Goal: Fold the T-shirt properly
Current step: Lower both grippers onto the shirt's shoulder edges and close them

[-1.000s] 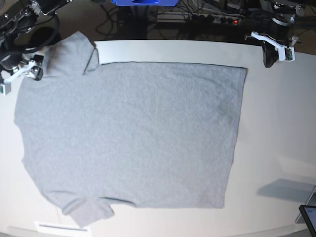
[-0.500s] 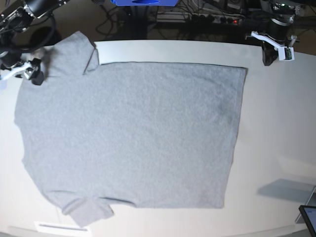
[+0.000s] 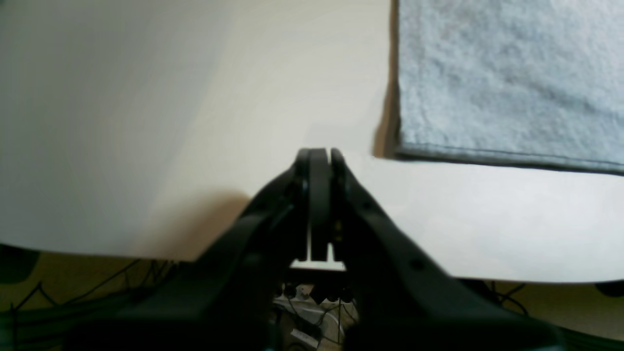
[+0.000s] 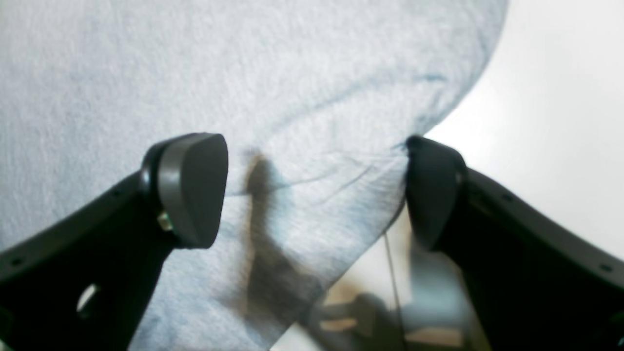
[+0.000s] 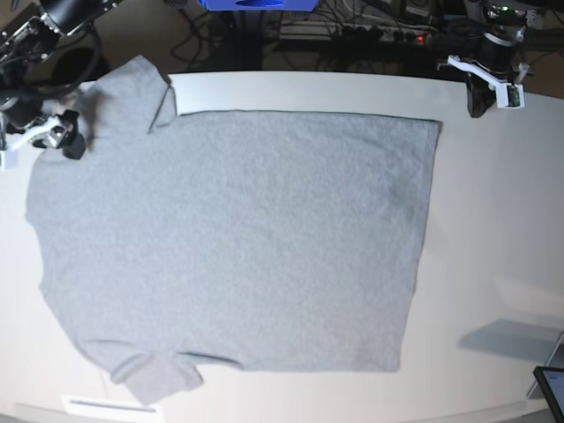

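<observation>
The T-shirt (image 5: 238,238) lies spread flat on the white table (image 5: 493,229), plain heather-grey side up, with its hem toward the right and its sleeves at the left. My right gripper (image 5: 40,141) hovers open over the far-left sleeve. In the right wrist view its fingers (image 4: 190,190) straddle the sleeve's edge (image 4: 312,161) without touching the cloth. My left gripper (image 5: 490,92) stands at the far right table edge, shut and empty. In the left wrist view its closed tips (image 3: 319,156) sit just off the shirt's hem corner (image 3: 487,73).
Cables and a power strip (image 5: 379,33) run behind the table's far edge. A blue object (image 5: 256,4) sits at the top. A dark screen corner (image 5: 551,388) pokes in at the bottom right. A white strip (image 5: 106,405) lies near the front edge.
My right gripper has shifted slightly right, closer to the far-left sleeve, still open. The left gripper and the T-shirt have stayed put.
</observation>
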